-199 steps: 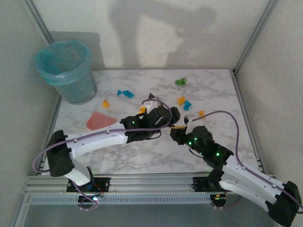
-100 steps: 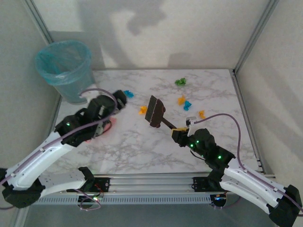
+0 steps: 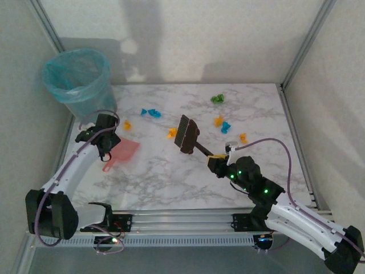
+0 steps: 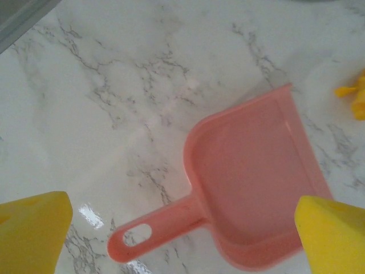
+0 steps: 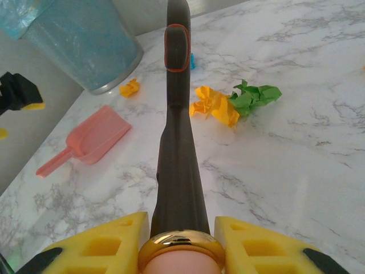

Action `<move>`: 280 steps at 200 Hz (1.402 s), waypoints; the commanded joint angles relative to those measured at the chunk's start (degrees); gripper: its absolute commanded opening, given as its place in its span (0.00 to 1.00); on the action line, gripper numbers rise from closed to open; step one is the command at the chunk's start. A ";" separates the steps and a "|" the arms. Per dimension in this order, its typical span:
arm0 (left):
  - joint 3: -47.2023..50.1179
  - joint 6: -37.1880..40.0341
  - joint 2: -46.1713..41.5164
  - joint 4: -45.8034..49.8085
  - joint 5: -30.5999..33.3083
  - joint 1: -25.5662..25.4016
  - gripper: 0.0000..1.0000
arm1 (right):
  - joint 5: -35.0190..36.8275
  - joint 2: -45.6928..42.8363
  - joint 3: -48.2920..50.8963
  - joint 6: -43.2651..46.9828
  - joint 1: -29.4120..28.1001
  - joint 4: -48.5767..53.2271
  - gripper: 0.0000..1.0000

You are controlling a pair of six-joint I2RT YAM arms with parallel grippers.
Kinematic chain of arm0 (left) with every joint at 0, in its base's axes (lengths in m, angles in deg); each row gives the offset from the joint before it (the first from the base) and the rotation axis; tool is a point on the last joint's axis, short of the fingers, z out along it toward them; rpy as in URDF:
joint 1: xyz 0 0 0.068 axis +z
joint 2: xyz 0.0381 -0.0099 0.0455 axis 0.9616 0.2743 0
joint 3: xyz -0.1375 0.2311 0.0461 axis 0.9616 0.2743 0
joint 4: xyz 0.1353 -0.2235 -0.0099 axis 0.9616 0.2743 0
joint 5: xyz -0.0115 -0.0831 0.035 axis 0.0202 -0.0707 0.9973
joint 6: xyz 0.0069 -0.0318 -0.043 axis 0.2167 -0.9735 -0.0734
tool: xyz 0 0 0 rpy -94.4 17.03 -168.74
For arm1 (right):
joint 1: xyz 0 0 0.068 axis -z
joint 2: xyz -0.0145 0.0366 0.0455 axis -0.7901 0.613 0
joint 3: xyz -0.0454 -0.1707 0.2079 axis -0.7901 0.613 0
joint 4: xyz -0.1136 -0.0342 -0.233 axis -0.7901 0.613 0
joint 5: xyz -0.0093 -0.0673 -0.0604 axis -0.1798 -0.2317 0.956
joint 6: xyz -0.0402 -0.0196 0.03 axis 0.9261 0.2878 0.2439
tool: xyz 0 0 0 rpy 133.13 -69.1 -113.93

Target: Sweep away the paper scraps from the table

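Geometry check ahead of the sweep. Right gripper (image 5: 179, 242) is clamped on the handle of the brush (image 3: 186, 135). The brush's long axis runs from that gripper toward the far left, with the bristle head over the middle of the worktop (image 3: 171, 177).

Paper scraps (image 3: 218, 120) lie in a loose band across the far half of the worktop. Green, blue and two orange wads sit to the right of the brush head, and one orange wad is just beside it on the left. A blue pair and another orange wad lie farther left, toward the bin (image 3: 80, 85). None is in the dustpan (image 4: 256, 188).

Left gripper (image 4: 182, 234) hangs over the dustpan, jaws spread wide, holding nothing. In the top view the pan's handle points to the near left. Its mouth opens to the far right, facing the brush and the scraps.

The left arm is nearer the pan and the right arm nearer the scraps. In the wrist view the handle runs closer to the line joining the two fingers than across it. Judgement: a wrist turn is probably needed before closing on the handle.
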 commanded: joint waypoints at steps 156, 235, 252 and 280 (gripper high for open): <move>12.01 3.82 5.90 -15.74 -20.39 -1.82 0.99 | -2.13 -1.70 -0.19 0.17 -0.06 -2.86 0.00; 8.08 -0.09 5.69 -9.82 -13.95 -13.03 1.00 | -1.49 -1.36 -0.06 0.24 -0.04 -2.82 0.00; 7.39 -3.28 5.45 -6.25 -8.87 -14.59 0.99 | -1.25 -1.12 -0.10 0.30 -0.06 -2.82 0.00; 9.28 -5.16 5.02 -5.04 -6.44 -14.80 0.97 | -1.33 -0.64 -0.14 0.40 -0.06 -3.04 0.00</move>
